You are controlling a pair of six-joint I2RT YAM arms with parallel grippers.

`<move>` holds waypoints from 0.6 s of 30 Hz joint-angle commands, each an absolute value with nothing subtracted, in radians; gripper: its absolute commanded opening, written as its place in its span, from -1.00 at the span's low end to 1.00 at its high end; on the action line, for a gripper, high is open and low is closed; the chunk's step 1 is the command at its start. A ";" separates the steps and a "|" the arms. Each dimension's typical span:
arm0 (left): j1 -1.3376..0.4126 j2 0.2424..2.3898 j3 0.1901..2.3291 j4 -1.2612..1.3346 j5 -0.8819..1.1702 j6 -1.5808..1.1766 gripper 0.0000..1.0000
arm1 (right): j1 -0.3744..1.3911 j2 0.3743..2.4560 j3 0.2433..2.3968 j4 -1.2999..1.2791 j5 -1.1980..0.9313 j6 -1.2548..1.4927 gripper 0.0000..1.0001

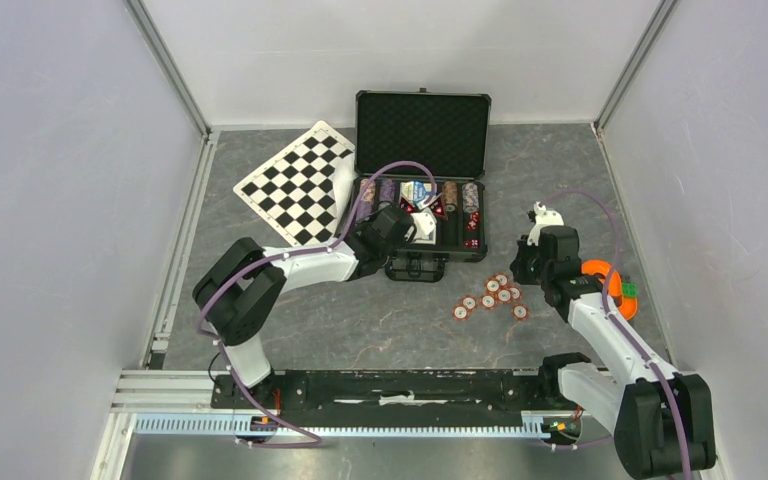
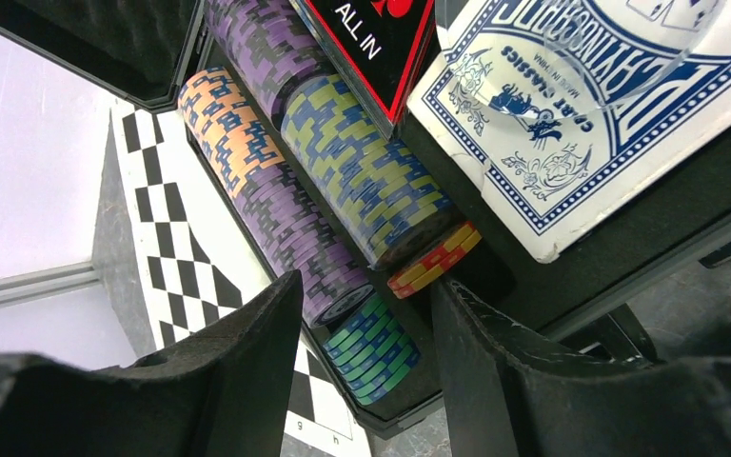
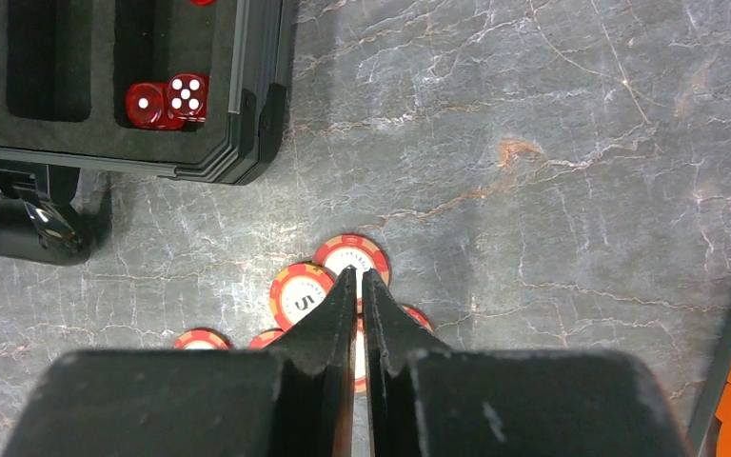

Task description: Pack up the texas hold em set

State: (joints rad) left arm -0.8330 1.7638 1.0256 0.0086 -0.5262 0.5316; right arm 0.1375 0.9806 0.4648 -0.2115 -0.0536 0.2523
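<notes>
Two claws: left half-open over chips, right nearly closed.

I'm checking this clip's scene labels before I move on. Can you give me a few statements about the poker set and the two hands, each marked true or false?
1. The case has its lid standing open. True.
2. The loose poker chips lie on the table left of the case. False: they lie to its right, under the right hand.
3. Red dice sit in a compartment of the case. True.
4. The left hand grips a card deck. False: its fingers are apart with nothing between them, above the chip rows.
5. The chessboard lies inside the case. False: it lies on the table beside the case's left side.
</notes>
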 commanded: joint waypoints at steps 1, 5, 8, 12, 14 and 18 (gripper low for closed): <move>-0.833 1.706 1.029 -0.019 -0.469 0.440 0.18 | 0.143 0.977 0.472 -0.209 -0.072 0.240 -0.81; -0.833 1.689 1.024 -0.043 -0.449 0.423 0.18 | 0.142 0.960 0.474 -0.212 -0.076 0.241 -0.80; -0.832 1.715 1.037 -0.046 -0.470 0.433 0.17 | 0.142 0.947 0.479 -0.219 -0.078 0.240 -0.80; -0.831 1.728 1.031 -0.011 -0.509 0.433 0.11 | 0.143 0.932 0.492 -0.240 -0.080 0.235 -0.80; -0.828 1.726 1.017 0.044 -0.539 0.434 0.01 | 0.142 0.920 0.492 -0.251 -0.077 0.228 -0.81; -0.824 1.740 1.011 0.099 -0.567 0.425 -0.07 | 0.142 0.895 0.471 -0.274 -0.112 0.234 -0.77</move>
State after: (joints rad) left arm -0.8318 1.7313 1.0168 -0.0032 -0.5137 0.4675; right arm 0.1375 0.9298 0.4648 -0.2634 -0.0738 0.2413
